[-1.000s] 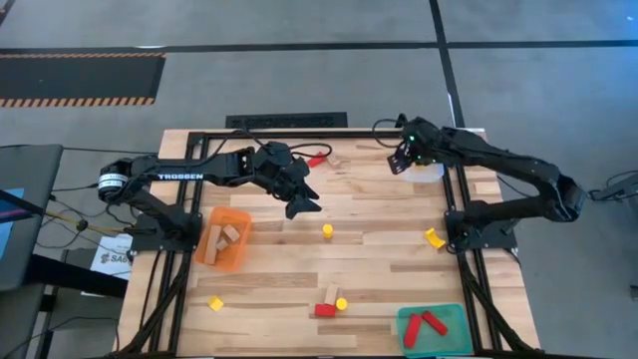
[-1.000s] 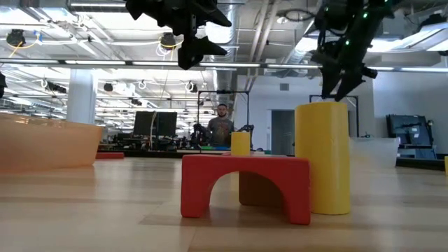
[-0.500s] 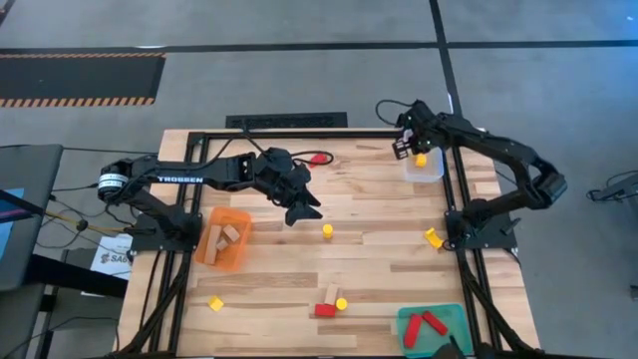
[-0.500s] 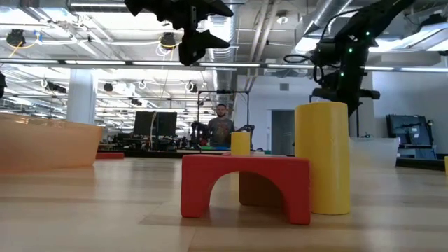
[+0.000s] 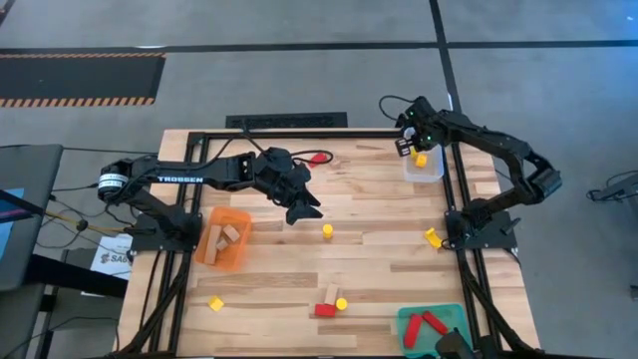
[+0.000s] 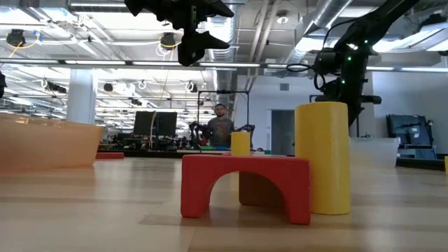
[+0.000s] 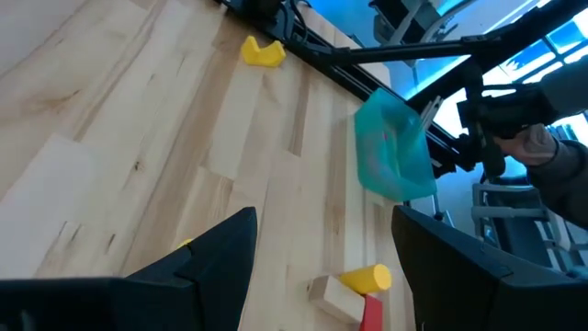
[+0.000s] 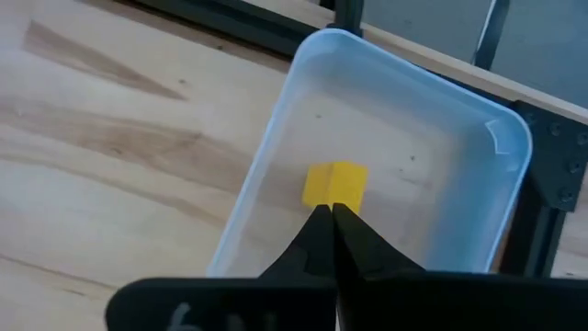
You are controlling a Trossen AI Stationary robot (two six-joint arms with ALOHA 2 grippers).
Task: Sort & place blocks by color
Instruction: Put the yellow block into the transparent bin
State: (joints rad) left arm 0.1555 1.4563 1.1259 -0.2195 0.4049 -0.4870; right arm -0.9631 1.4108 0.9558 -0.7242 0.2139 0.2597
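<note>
My right gripper [image 5: 405, 150] [image 8: 331, 213] is shut and hangs over the far left part of the clear tray [image 5: 433, 172], touching nothing. One yellow block [image 8: 335, 185] lies on the tray's floor just past the fingertips. My left gripper [image 5: 302, 206] [image 7: 322, 276] stands open above the table's middle with nothing between its fingers. Loose on the table are a yellow cylinder [image 5: 327, 230], a yellow block [image 5: 434, 237], another yellow block [image 5: 215, 302], and a near cluster: a red arch [image 5: 324, 310], a wood block [image 5: 331, 293] and a yellow cylinder [image 5: 341, 303].
An orange tray [image 5: 211, 249] at the left holds wood blocks. A green tray [image 5: 451, 317] at the near right holds red blocks [image 5: 429, 322]. A red block [image 5: 319, 157] lies near the far edge. A black frame [image 5: 459, 214] borders the table. A person [image 6: 221, 126] stands far behind.
My right gripper has moved off the middle of the clear tray toward the table's far edge and sunk lower. The yellow block, earlier hidden under it, now shows lying in the tray. My left arm has kept still.
</note>
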